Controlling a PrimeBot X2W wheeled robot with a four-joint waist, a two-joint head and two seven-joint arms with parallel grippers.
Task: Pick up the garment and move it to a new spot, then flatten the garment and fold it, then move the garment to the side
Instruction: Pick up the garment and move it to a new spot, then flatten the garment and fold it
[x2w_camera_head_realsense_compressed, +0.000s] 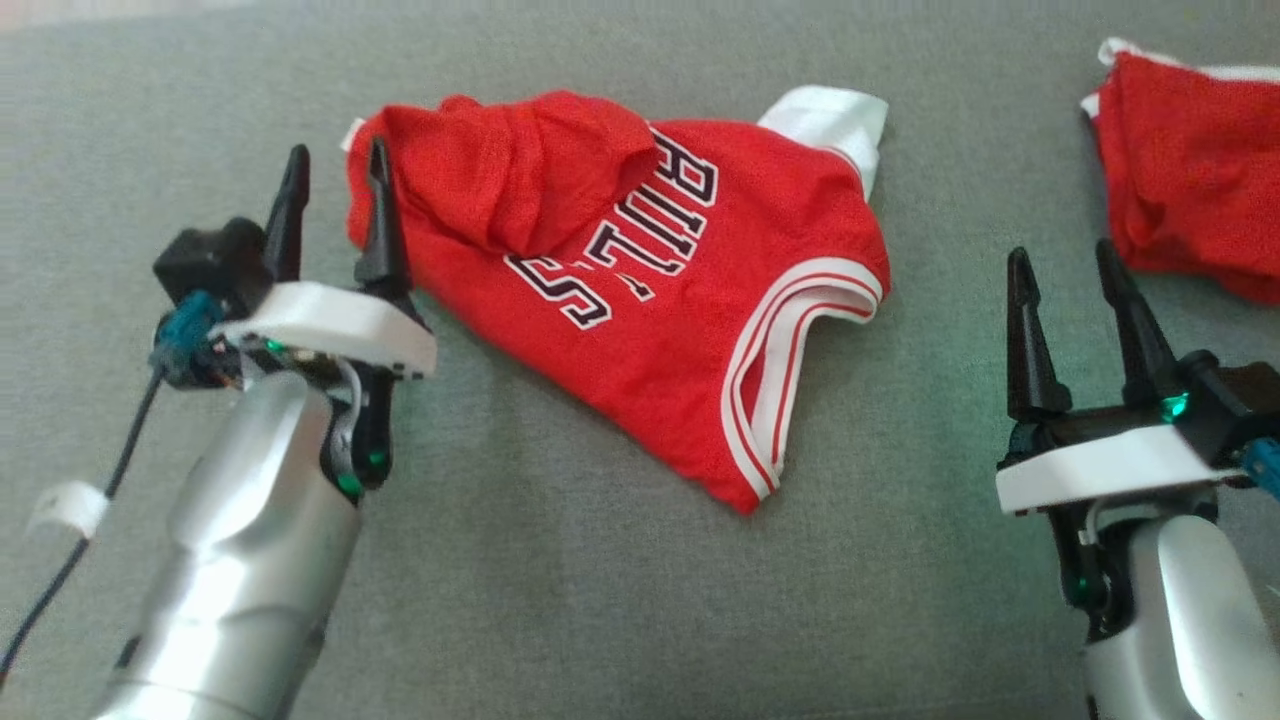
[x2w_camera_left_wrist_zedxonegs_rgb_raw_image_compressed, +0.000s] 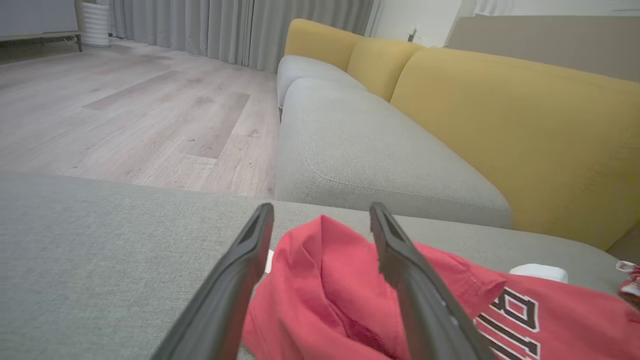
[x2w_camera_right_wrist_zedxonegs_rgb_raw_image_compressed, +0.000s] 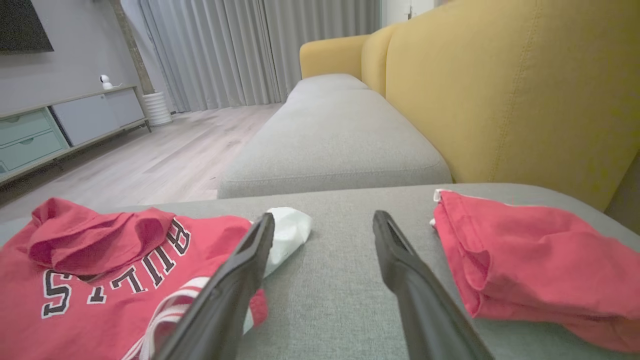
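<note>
Red jersey (x2w_camera_head_realsense_compressed: 640, 330) lies rumpled on the grey sofa cushion (x2w_camera_head_realsense_compressed: 560, 600), one corner flopped over. Its black-and-white lettering reads "BULLS", upside down in the head view. The left gripper (x2w_camera_head_realsense_compressed: 335, 165) reaches forward, fingers spread at that folded corner, grasping nothing. The right gripper (x2w_camera_head_realsense_compressed: 1062, 270) points forward, released, over bare cushion between the jersey and a second red garment (x2w_camera_head_realsense_compressed: 1190, 170).

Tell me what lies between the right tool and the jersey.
Only bare grey cushion. In the head view, the stretch from the right tool to the jersey holds no other object.
</note>
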